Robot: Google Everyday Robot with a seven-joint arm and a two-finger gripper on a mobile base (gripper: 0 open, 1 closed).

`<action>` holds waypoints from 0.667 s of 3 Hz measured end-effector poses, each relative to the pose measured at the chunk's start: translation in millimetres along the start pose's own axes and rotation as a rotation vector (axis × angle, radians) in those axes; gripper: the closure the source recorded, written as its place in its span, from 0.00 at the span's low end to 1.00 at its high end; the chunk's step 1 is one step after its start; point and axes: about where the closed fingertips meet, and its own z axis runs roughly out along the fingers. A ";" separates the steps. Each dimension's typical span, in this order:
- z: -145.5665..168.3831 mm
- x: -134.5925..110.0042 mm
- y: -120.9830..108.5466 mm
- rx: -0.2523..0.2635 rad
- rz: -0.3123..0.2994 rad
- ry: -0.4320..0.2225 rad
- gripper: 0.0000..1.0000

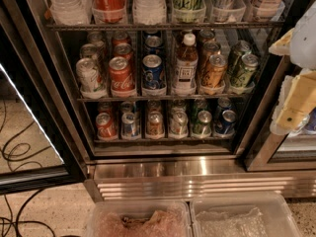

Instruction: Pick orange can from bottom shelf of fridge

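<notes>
The fridge (pixel 44 58) stands with its door open and fills most of the camera view. Its bottom shelf (pixel 163 139) holds a row of small cans in clear trays. The orange can (pixel 155 124) is third from the left in the front row, between a blue-and-silver can (pixel 130 124) and a silver can (pixel 178 123). More cans stand behind it. My gripper (pixel 292 113) hangs at the right edge of the view, outside the fridge, well to the right of the orange can and higher than it. It holds nothing that I can see.
The taller middle rack carries a red Coca-Cola can (pixel 121 76), a blue can (pixel 153 72), a bottle (pixel 186 63) and amber-gold cans (pixel 214 70). The open glass door (pixel 29 132) juts out on the left, with cables (pixel 19 147) on the floor. Below the ribbed steel base (pixel 197 184) sit two clear bins (pixel 237 204).
</notes>
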 end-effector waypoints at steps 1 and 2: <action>2.3 1.3 -0.2 0.008 0.012 0.025 0.00; 2.3 1.3 -0.2 0.008 0.012 0.025 0.00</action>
